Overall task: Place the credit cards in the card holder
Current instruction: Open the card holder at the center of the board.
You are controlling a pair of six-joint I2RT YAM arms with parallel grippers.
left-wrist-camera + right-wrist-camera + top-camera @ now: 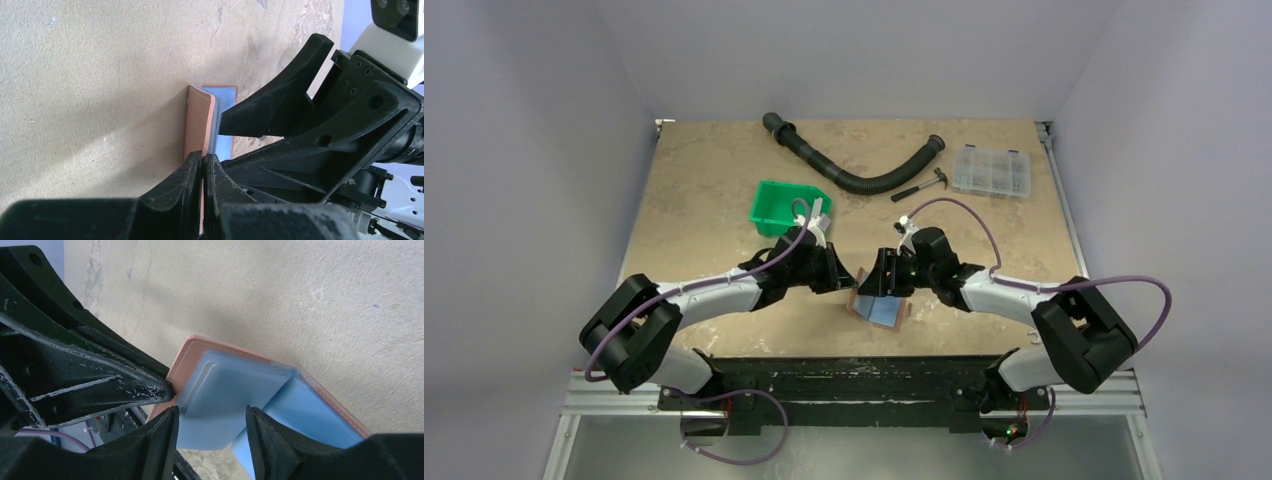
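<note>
The card holder (884,314), reddish-brown leather with a blue lining, lies open on the table between both arms. My left gripper (204,167) is shut on the edge of its raised flap (199,120) and holds that flap upright. A light blue credit card (230,390) sits against the open card holder (192,352), its far end at the flap's pocket, and looks blurred. My right gripper (212,425) stands open astride the card's near end, one finger at its left edge. The two grippers almost touch in the top view, left (849,283) beside right (876,285).
At the back of the table are a green bin (784,205), a black corrugated hose (854,178), a small hammer (921,186) and a clear compartment box (992,170). The table's near edge runs just below the card holder.
</note>
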